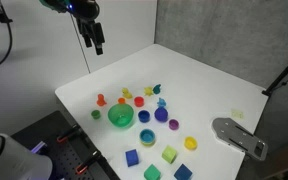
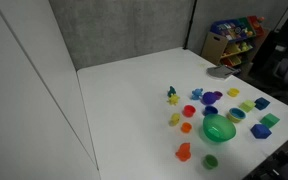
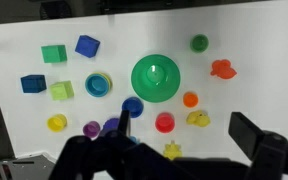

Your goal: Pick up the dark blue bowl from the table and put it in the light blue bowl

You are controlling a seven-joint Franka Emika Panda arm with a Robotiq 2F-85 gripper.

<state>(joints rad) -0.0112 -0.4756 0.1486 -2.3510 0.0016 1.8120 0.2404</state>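
The dark blue bowl [image 3: 133, 105] sits on the white table right beside the big green bowl [image 3: 156, 77]; it also shows in both exterior views [image 1: 144, 117] [image 2: 209, 111]. The light blue bowl [image 3: 98, 84] stands a little apart, near a green cube, and shows in both exterior views [image 1: 147, 135] [image 2: 236, 115]. My gripper [image 3: 189, 140] is open and empty, high above the table; in an exterior view it [image 1: 97, 42] hangs over the far side, well away from the toys.
A purple bowl [image 3: 110, 127], a red cup [image 3: 165, 122], an orange cup [image 3: 190, 99], a yellow duck [image 3: 197, 118] and a yellow star [image 3: 171, 150] crowd the dark blue bowl. Blue cubes [image 3: 87, 45] and green cubes [image 3: 53, 53] lie beyond. A grey plate [image 1: 239, 136] sits at the table edge.
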